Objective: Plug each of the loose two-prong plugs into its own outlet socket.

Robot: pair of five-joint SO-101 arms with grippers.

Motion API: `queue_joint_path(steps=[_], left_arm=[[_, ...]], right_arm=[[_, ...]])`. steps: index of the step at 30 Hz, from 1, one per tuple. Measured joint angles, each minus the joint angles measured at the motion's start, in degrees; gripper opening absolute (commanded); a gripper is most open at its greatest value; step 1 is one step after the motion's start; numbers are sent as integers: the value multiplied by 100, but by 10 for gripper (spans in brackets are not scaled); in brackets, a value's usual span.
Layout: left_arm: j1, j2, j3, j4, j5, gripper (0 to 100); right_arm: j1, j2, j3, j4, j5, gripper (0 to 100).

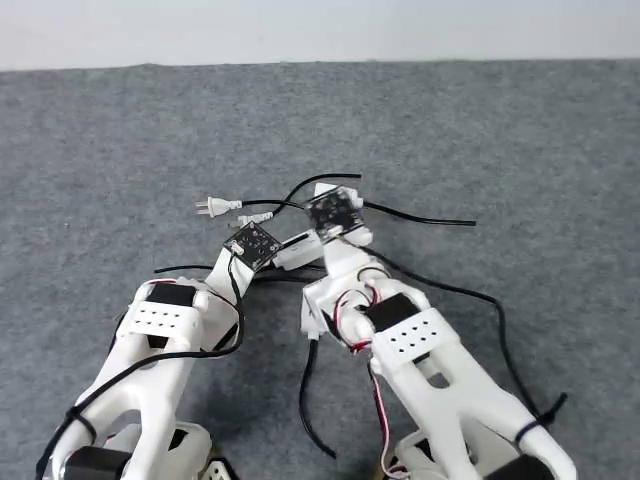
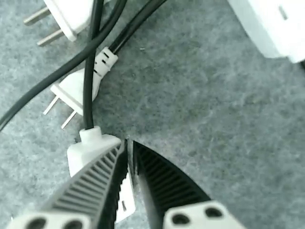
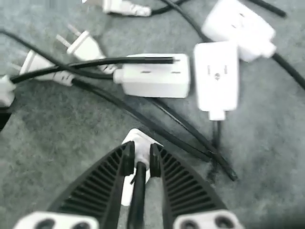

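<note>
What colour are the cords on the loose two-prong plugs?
Black cords on white plug bodies; clearest in the left wrist view.

A robotics lab: white robot arms (image 1: pixel 430 360) on a grey felt mat (image 1: pixel 520 150), plain wall (image 1: pixel 320 30) behind.

Left gripper (image 2: pixel 129 143) near two-prong plug (image 2: pixel 71 90)
</note>
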Motion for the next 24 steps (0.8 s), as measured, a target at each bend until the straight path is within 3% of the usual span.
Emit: queue_joint_path(steps=[11, 15, 19, 24], left_arm=[[-167, -668, 369, -53, -9, 13], [-149, -1495, 853, -176, -26, 13], [-149, -2426, 1310, -193, -26, 14], [-149, -3314, 1653, -193, -26, 14]], right_arm=[[-53, 554, -404, 70, 105, 16], [-79, 563, -484, 123, 97, 161], [-404, 756, -571, 703, -695, 302], [-1037, 879, -932, 1222, -1600, 307]])
